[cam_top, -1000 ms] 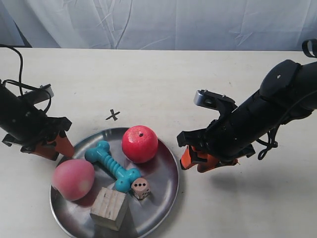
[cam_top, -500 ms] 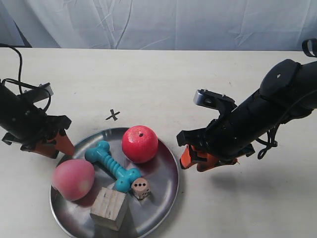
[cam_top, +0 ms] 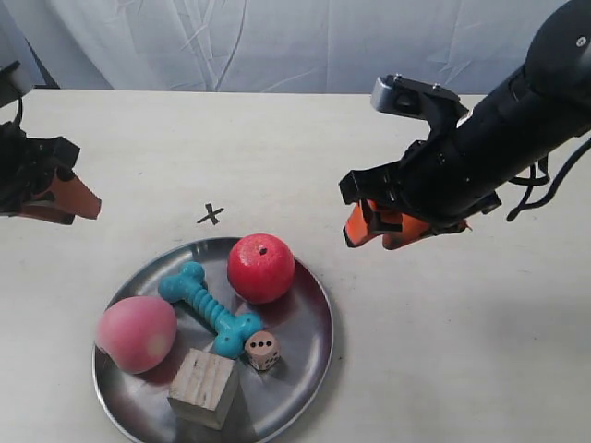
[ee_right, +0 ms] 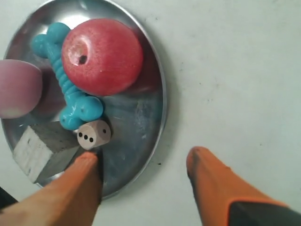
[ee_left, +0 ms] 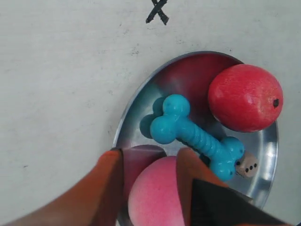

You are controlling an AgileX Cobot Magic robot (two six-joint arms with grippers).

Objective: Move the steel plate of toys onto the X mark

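Note:
The steel plate (cam_top: 300, 323) lies on the cream tabletop just short of the X mark (cam_top: 211, 215). It holds a red apple (cam_top: 261, 268), a pink peach (cam_top: 136, 334), a teal dog-bone (cam_top: 210, 308), a wooden cube (cam_top: 202, 388) and a beige die (cam_top: 262, 351). My left gripper (cam_top: 72, 199) hangs open, up and to the left of the plate. In the left wrist view it (ee_left: 150, 153) looks down on the peach (ee_left: 155, 193), plate (ee_left: 141, 101) and X mark (ee_left: 158, 11). My right gripper (cam_top: 380, 233) is open to the plate's right, its fingers (ee_right: 84, 179) up in the air clear of the rim (ee_right: 160, 122), touching nothing.
A white cloth backdrop (cam_top: 295, 41) runs along the table's far edge. The dark arm bodies (cam_top: 499, 129) reach in from both sides. Bare cream tabletop (cam_top: 462, 351) lies right of the plate.
Both grippers have risen and drawn back from the plate's rim, the left one up and leftward, the right one up and rightward. The plate and toys have not moved.

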